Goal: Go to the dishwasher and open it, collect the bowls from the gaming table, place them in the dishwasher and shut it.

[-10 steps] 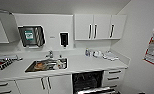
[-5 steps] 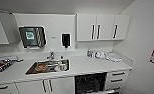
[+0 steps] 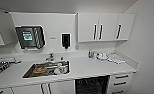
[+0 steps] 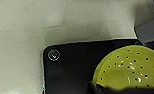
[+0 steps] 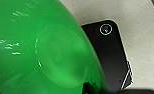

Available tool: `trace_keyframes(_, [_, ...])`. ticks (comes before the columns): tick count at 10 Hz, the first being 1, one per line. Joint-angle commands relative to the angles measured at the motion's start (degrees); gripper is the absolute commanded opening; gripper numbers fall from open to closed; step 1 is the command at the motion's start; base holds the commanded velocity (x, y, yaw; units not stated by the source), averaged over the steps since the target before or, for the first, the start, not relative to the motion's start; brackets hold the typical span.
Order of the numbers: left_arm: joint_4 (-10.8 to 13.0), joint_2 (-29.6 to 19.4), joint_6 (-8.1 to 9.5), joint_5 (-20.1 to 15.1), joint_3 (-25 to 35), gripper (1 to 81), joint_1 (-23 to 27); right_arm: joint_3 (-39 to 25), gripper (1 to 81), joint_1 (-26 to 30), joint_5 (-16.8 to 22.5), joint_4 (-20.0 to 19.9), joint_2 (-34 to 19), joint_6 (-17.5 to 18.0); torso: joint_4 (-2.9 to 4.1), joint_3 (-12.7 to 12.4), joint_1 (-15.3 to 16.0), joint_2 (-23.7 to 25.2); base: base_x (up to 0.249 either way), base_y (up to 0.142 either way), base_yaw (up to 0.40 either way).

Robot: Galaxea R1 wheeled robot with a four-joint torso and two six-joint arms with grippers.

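We note a wide glossy black plate (image 4: 75, 67) with rounded corners on the left wrist, bearing one round ringed fitting (image 4: 53, 54). The right wrist plate (image 5: 110, 55) matches: black, with a ringed fitting (image 5: 105, 29).

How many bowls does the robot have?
2: a yellow bowl with little holes shows close in the left wrist view, and a green bowl close in the right wrist view. Others may be hidden.

— What's under the white counter (image 3: 93, 68)?
— The dishwasher (image 3: 92, 85), its dark racked interior showing; drawers (image 3: 122, 81) beside it; a steel sink (image 3: 47, 69) holding dishes further along.
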State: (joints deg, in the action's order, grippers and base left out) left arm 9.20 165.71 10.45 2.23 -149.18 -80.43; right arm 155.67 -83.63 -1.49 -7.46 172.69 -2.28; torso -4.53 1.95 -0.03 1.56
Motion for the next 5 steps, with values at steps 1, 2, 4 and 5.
trace_keyframes(1, [-0.24,-0.81,-0.08,-2.32,0.20,1.0,3.74,-0.47,1.0,3.15,3.95,0.69,0.22,-0.45,0.00,0.00,0.03,0.00,0.164,0.000,0.000])
trace_keyframes(2, [-0.24,-0.72,-0.08,-2.32,0.20,1.0,3.83,-0.47,1.0,3.16,3.95,0.69,0.22,-0.53,0.00,0.00,0.03,0.00,0.164,0.000,0.000])
trace_keyframes(4, [-0.16,-0.64,-0.08,-2.32,0.20,1.0,3.83,-0.47,1.0,3.24,3.95,0.69,0.13,-0.53,0.00,0.00,0.03,0.00,0.163,0.000,0.000])
trace_keyframes(5, [-0.24,-0.64,-0.08,-2.32,0.20,1.0,3.83,-0.47,1.0,3.16,3.95,0.69,0.13,-0.53,0.00,0.00,0.03,0.00,0.139,0.000,0.000])
